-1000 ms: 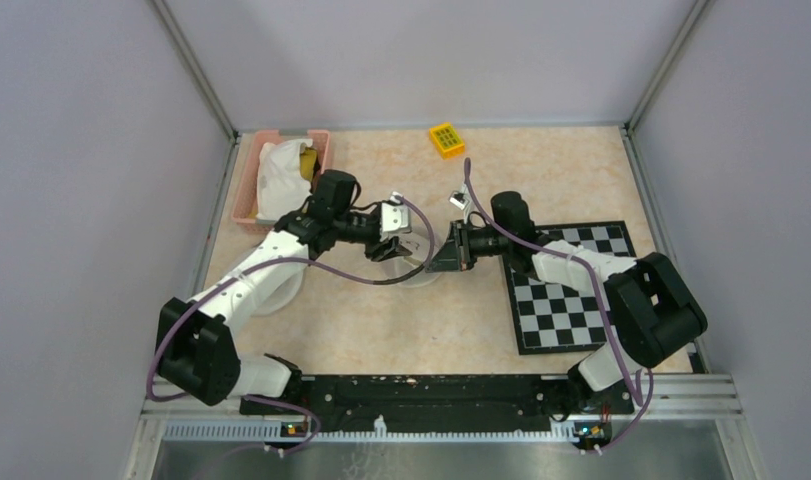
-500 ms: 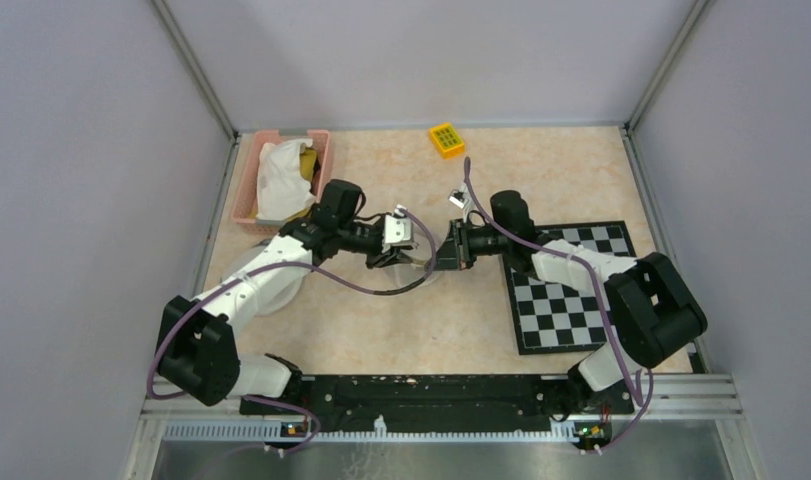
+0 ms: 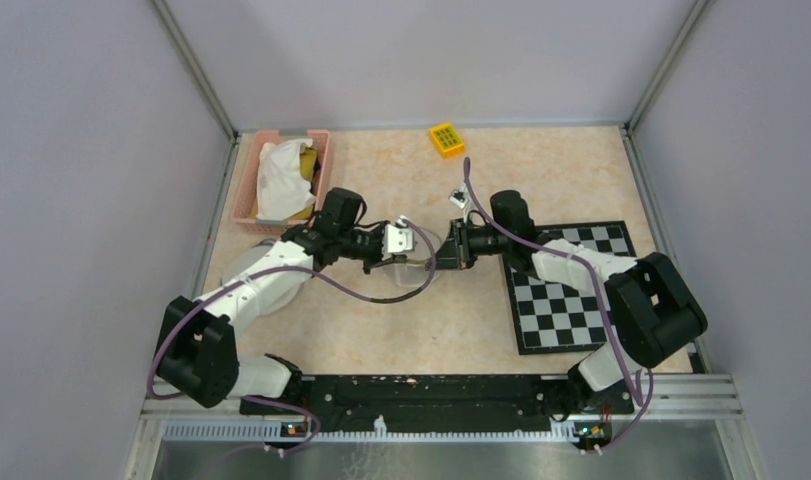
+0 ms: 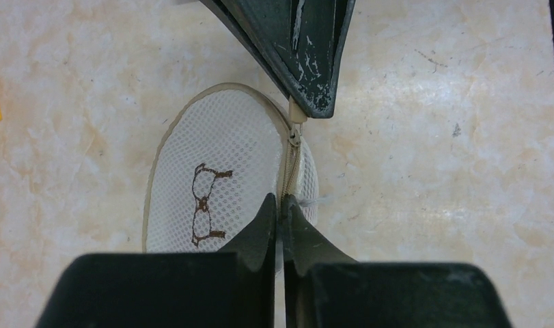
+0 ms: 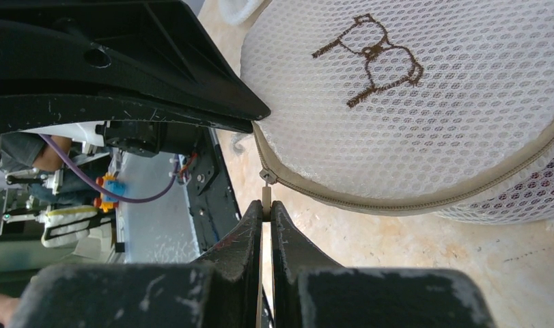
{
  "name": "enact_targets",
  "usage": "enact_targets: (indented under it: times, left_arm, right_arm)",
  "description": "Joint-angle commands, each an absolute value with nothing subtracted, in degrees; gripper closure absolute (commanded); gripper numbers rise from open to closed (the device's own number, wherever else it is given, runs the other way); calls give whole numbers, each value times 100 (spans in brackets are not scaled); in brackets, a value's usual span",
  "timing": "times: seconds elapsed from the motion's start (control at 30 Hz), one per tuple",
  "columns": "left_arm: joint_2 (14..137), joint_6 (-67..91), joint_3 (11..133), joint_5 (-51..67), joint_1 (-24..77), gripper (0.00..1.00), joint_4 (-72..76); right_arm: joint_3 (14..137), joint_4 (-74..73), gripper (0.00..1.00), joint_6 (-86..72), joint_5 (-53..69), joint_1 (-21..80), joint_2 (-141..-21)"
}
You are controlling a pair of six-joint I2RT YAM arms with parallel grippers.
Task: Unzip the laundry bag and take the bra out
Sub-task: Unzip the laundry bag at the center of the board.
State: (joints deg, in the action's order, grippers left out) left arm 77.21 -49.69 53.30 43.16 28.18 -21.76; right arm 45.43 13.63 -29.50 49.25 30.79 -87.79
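Left arm has swung in toward counter centre (image 3: 361,330) over the last second, and the left fingers (image 4: 264,225), half open a moment ago, have come together on the laundry bag (image 4: 219,157). They now pinch its rim right at the zipper (image 4: 289,164), nearly shut with only fabric between. Right fingers (image 5: 250,232) unchanged: clamped tight on the zipper pull (image 5: 266,195), opposite the left pair across the seam. The bag is held up above the counter between the two arms, brown bra emblem (image 4: 204,205) facing up. Zipper teeth look closed along the visible run, so the bag reads as still zipped. Bra itself not visible; presumably inside. Meaning: bag is now anchored on one side and the pull held on the other, so the setup for unzipping appears complete. Likely next is drawing the pull along the seam while the left pinch resists. Risk: thin mesh slipping out of the pinch.
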Motion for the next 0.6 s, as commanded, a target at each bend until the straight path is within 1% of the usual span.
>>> enact_targets:
  times: [0.0,0.23,0.47,0.5,0.57]
  left_arm:
    - [7462,-4836,5267,3846,2702,100,-1905]
    - [7413,-4870,5245,3619,2516,100,-1903]
    - [7522,-4371,5335,3419,2468,99,-1501]
    - [7520,-4295,5388,3438,2469,92,-1462]
    - [7499,-4263,5493,3849,2475,73,-1521]
  right_arm:
    - [4597,1400,100,-2831,4998,2901,-8493]
    - [4360,1370,100,-2823,4992,2492,-8315]
    - [4307,1508,100,-2951,5150,2502,-8244]
    - [4314,1531,100,-2975,5176,2523,-8236]
    - [4337,1553,100,-2997,5209,2592,-8226]
